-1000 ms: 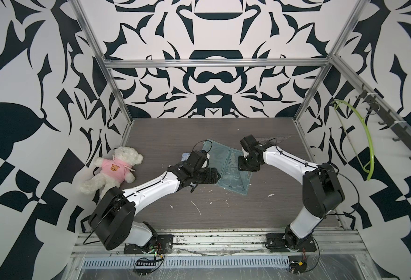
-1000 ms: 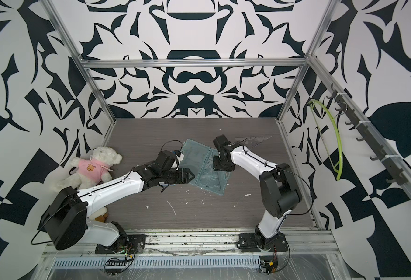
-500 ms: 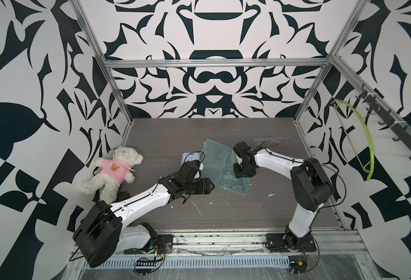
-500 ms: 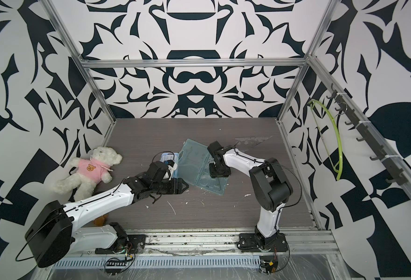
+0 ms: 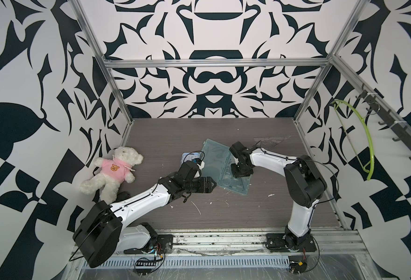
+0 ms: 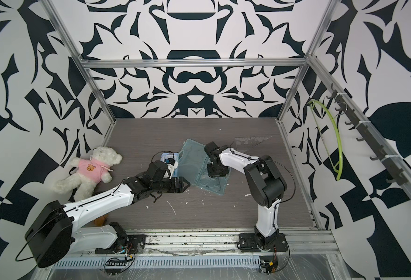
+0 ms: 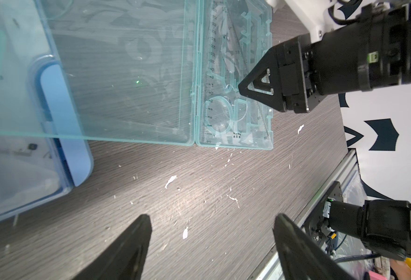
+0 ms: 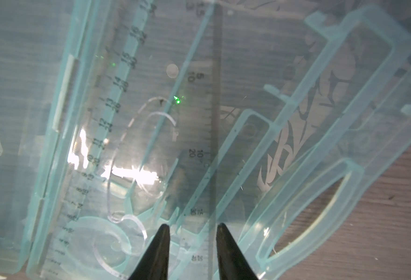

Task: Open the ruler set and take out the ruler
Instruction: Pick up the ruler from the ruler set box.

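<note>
Teal ruler set case [image 5: 214,160] lying open, flat on desk [image 5: 248,213]. Ruler [image 7: 209,97] sitting in case's tray half, along hinge. Right gripper [image 8: 191,228] pointing down into that tray, jaws narrowly apart, nothing visibly clamped. Left gripper [image 7: 211,218] hovering just beside case's short end, jaws gaping wide, carrying nothing.

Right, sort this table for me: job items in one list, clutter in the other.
Job:
ruler set case, lying open
ruler, inside its base half

Lying about:
teddy bear
blue box beside the lid
white scraps
green hanger on the side wall
</note>
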{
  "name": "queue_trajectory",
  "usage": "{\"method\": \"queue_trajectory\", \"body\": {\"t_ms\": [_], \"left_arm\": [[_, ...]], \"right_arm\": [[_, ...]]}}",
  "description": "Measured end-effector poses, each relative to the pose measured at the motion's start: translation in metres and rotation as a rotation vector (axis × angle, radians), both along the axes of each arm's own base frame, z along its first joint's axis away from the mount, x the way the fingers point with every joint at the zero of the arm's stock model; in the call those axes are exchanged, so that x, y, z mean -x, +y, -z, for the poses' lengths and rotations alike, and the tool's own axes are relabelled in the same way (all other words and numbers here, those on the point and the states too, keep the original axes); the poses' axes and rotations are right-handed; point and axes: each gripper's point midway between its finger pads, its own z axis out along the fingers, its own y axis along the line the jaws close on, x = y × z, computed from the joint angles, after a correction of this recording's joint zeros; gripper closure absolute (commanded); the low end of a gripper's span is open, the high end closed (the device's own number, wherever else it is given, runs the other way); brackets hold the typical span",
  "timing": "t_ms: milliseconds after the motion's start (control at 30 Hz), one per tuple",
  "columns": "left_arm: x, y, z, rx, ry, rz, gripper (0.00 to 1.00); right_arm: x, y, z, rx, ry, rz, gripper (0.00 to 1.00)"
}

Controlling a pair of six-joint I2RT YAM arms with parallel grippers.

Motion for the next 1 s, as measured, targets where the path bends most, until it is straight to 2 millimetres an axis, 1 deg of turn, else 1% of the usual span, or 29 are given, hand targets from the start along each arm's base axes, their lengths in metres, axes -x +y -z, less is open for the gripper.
{"method": "queue_trajectory", "body": {"t_ms": [200, 400, 467, 633, 667, 800, 1000], "left_arm": [[0.0, 0.0, 0.001, -0.002, 0.002, -0.001, 0.16], [-0.003, -0.001, -0.001, -0.001, -0.009, -0.003, 0.16], [-0.004, -0.002, -0.001, 0.0, -0.012, -0.003, 0.16], [-0.005, -0.003, -0.001, 0.0, -0.014, -0.003, 0.16], [-0.007, -0.004, 0.001, -0.003, -0.014, -0.003, 0.11], [-0.008, -0.004, 0.006, -0.017, -0.006, -0.006, 0.1], [-0.011, -0.004, 0.004, -0.017, -0.015, -0.012, 0.08]], "right_arm": [[-0.008, 0.001, 0.0, 0.014, -0.015, -0.001, 0.7], [-0.015, 0.002, 0.001, 0.023, -0.034, -0.004, 0.78], [-0.016, 0.002, 0.001, 0.026, -0.037, -0.009, 0.82], [-0.017, 0.002, 0.001, 0.029, -0.042, -0.008, 0.87], [-0.017, 0.002, 0.001, 0.029, -0.042, -0.008, 0.87], [-0.017, 0.002, 0.0, 0.029, -0.043, -0.009, 0.89], [-0.018, 0.002, -0.003, 0.029, -0.054, -0.011, 0.9]]}}
